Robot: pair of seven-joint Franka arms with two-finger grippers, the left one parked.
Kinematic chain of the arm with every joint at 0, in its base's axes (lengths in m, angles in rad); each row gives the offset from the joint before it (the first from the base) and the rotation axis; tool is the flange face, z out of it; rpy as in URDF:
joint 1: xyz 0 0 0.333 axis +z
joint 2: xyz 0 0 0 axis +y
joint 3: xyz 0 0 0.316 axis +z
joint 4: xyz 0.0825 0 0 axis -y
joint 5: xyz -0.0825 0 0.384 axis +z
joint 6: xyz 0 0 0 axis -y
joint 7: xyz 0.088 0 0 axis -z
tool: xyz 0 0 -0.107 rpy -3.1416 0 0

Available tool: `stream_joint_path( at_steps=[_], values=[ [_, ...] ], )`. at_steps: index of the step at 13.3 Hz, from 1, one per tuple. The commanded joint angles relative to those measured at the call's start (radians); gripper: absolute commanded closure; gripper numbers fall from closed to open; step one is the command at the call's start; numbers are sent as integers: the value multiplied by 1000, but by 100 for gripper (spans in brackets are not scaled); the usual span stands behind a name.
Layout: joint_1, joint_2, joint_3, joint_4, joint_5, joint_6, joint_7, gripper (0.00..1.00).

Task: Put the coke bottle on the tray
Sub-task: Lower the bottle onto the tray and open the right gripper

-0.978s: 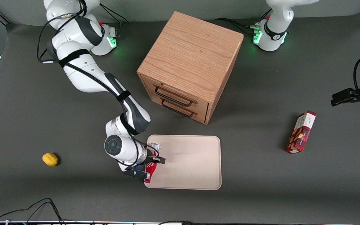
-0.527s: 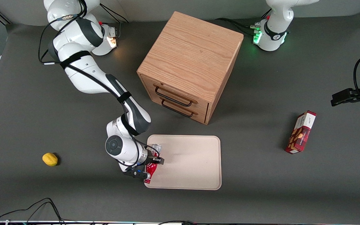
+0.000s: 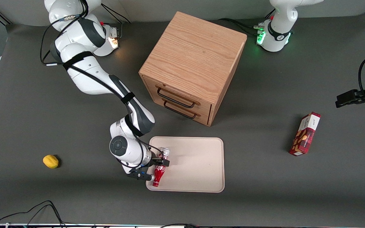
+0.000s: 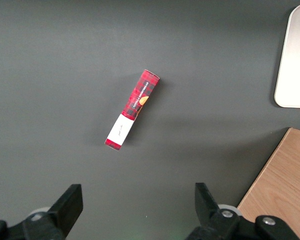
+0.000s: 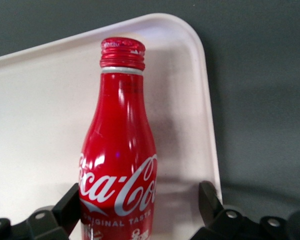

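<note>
The coke bottle [image 3: 159, 169] lies on its side on the tray [image 3: 195, 164], at the tray's end toward the working arm, with its red cap close to the tray's rim nearest the front camera and its silvery base pointing toward the cabinet [image 3: 192, 66]. The gripper [image 3: 152, 170] sits low over that same end of the tray, straddling the bottle's body; in the right wrist view the gripper [image 5: 140, 212] has its jaws parted, one on each side of the coke bottle [image 5: 120, 160], and whether either one touches the bottle I cannot tell, so the jaws read as released rather than clamped. The same view shows the tray [image 5: 35, 110] under the bottle, with a rounded corner of its rim just past the cap. The wooden cabinet stands on the desk [image 3: 265, 190] farther from the front camera than the tray, its two drawer fronts facing the tray. A red snack box [image 3: 305, 134] lies well apart from the tray, toward the parked arm's end of the desk, and a small yellow fruit [image 3: 50, 161] lies apart from the tray toward the working arm's end.
</note>
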Motion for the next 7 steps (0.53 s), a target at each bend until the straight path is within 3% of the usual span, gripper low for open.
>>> stream_joint_path(
  at_steps=[1,4,7],
  values=[
    [5,9,-2,27,-16,2,-8,0],
    [-10,-81,9,28,-15,-18,-18,0],
    [-35,-242,9,25,-13,-160,-80,0]
  ],
)
